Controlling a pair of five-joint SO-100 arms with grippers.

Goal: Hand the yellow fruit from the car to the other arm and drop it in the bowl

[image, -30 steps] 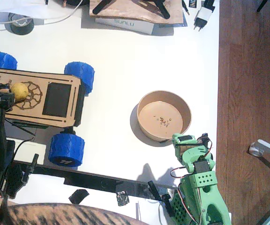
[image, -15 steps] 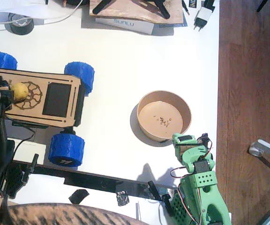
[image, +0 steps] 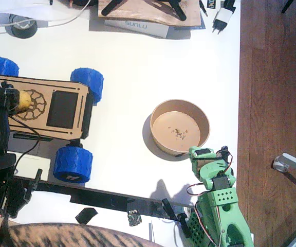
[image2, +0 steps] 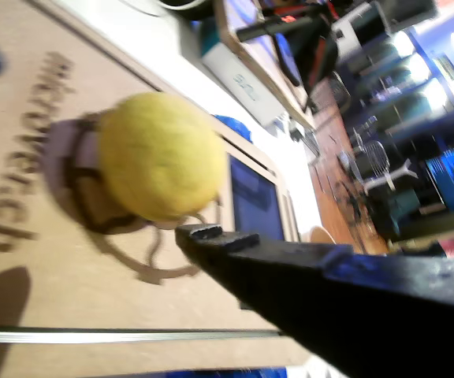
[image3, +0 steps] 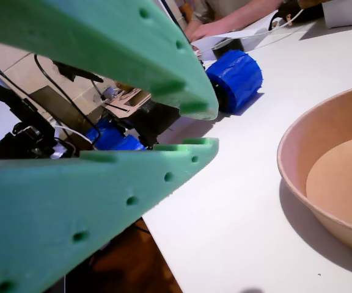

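1. Lemon-like yellow fruit [image: 22,100] sits on the wooden top of the car [image: 60,108], over the gear engraving near the car's left end; in a wrist view the yellow fruit [image2: 160,155] rests on that engraving beside the lettering.
2. Black left gripper [image: 6,99] is at the fruit, touching or just beside it. One dark finger [image2: 215,236] lies close under the fruit; whether the claw is spread or pinching cannot be told.
3. Green right gripper [image: 202,156] rests just beside the near rim of the bowl [image: 161,110], well apart from the car.
4. In a wrist view the right gripper [image3: 203,128] has its tips slightly parted, holding nothing, with the bowl [image3: 298,177] to its right and a blue wheel [image3: 236,78] beyond.
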